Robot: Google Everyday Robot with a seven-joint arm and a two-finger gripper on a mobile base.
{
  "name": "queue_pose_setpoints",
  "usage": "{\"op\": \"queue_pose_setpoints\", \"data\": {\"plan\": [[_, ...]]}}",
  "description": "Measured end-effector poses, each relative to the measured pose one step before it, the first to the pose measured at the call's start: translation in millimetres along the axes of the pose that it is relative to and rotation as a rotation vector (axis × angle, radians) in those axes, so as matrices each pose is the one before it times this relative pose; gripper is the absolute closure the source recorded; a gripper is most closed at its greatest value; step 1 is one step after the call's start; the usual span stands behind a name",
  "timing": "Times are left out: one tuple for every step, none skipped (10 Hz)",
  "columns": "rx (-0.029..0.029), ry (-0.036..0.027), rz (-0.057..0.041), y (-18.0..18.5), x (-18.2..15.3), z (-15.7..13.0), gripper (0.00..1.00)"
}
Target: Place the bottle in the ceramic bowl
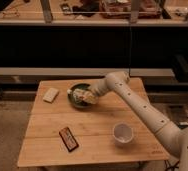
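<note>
Wooden slats make up the table (92, 135) that fills the lower middle of the frame, with grey floor around it and a dark shelving unit across the top. Nearest the camera, toward the lower left of the tabletop, lies a flat dark packet with reddish print (68, 138). To its right, lower centre-right, stands a white cup (122, 132), upright and well apart from everything else.

From the lower right corner the white arm (147, 112) rises diagonally toward the upper middle of the table, bending at an elbow and reaching back left. At its end the gripper (89, 95) sits over the right part of the ceramic bowl (74, 102) — a green glazed dish near the table's far edge. The bottle (80, 93), whitish and tilted, lies within the bowl's rim just left of the gripper and touching it; whether the claw is pinching the bottle or spread beside it cannot be told.

Farther left, near the upper-left corner of the table, rests a flat pale block (50, 94), apart from the bowl.
</note>
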Motion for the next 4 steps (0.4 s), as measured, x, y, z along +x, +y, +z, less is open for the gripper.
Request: {"op": "queue_pose_setpoints", "data": {"plan": [[-0.00118,0.01338,0.01428,3.58,2.28,-5.45,0.20],[-0.00303,0.01096,0.01845,4.81,-1.13,-5.97,0.20],[-0.01574,0.01254,0.03207,11.82,-6.37,-11.87,0.20],[-0.00959,0.02063,0.04889,11.91,-9.12,-12.10,0.20]]}}
